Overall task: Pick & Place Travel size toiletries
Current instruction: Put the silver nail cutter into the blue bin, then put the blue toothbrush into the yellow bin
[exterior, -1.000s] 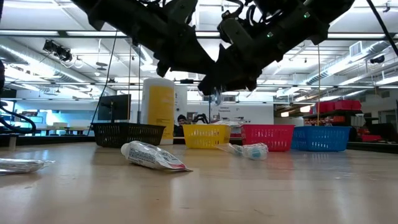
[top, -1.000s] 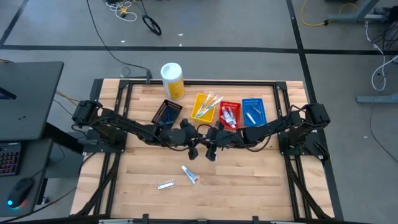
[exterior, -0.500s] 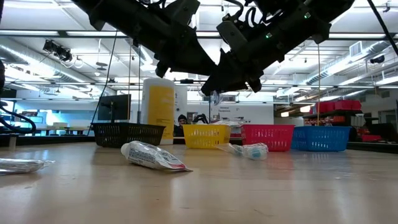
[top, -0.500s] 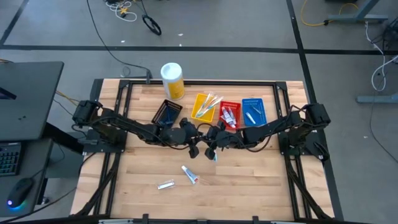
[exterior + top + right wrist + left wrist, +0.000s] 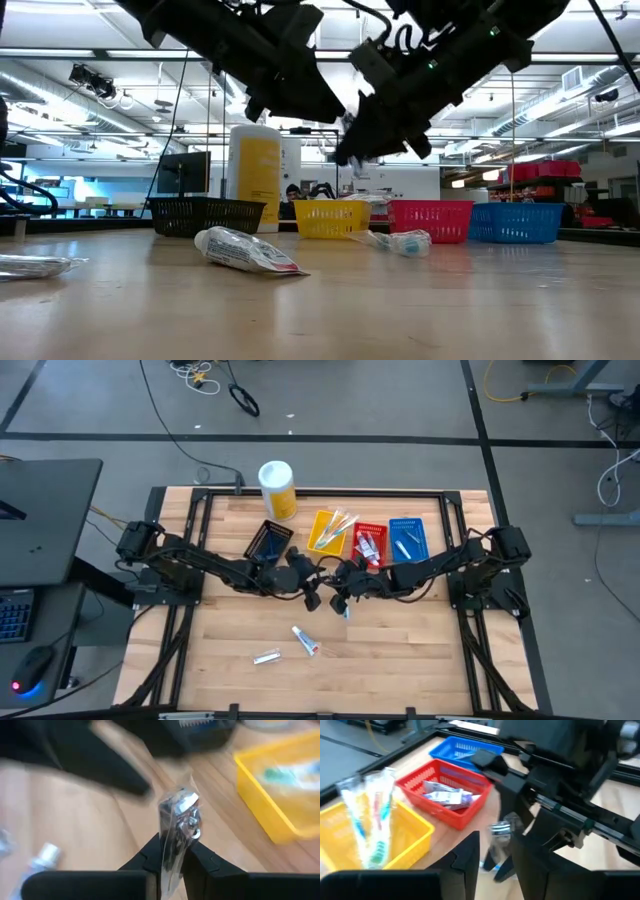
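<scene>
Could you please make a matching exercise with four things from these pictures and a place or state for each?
Things:
1. yellow canister
2. wrapped packet
3. toothpaste tube
4. black tray

Places or states:
A. lying flat on bare wood
B. pinched in the right pincer
C. beside the yellow tray
D. standing at the table's far edge

Pairs: 1-D, 2-B, 3-A, 4-C

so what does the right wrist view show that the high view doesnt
Only the right wrist view shows the right gripper shut on a clear-wrapped item. Only the high view shows the whole layout: the yellow canister, the black tray, the blue tray, and two toiletries lying on the table. Both show the yellow tray.
</scene>
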Motion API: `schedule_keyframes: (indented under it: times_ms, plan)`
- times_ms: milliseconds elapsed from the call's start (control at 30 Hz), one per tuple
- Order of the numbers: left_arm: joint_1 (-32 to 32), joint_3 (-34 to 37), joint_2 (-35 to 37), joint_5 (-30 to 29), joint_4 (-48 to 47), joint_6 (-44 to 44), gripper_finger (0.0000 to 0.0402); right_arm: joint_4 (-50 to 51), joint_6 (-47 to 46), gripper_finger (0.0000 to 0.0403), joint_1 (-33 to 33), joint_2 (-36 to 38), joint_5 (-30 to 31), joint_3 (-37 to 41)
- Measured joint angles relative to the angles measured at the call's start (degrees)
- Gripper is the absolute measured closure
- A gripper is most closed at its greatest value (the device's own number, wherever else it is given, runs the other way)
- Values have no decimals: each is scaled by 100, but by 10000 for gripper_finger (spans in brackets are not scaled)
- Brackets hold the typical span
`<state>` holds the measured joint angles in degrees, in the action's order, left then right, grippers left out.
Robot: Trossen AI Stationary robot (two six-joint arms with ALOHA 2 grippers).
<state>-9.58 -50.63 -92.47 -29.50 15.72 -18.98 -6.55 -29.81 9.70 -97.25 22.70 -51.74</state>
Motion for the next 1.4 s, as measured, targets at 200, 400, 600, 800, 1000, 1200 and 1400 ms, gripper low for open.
schedule_keyframes:
  times_ms: [200,400,600,800,1000,1200,1400]
  plan:
    - [4,0,0,-74,-208,18,262,1493,-692,352,5,153,391,-3]
    - [4,2,0,-60,-545,-135,259,3915,-1558,352,-168,958,1539,-3]
    - [4,2,0,-51,-555,-164,260,5759,-2252,344,-836,1602,2626,-3]
    - [4,2,0,-34,-582,-170,260,5719,-2565,342,-1743,1674,2296,320]
    - [4,2,0,-32,-578,-174,259,4750,-1863,339,-2520,1670,1465,1247]
    - [4,2,0,-71,-572,-175,259,4031,-1346,304,-3016,1668,982,1772]
    - [4,2,0,-82,-572,-177,259,3760,-1080,254,-3143,1675,1172,1706]
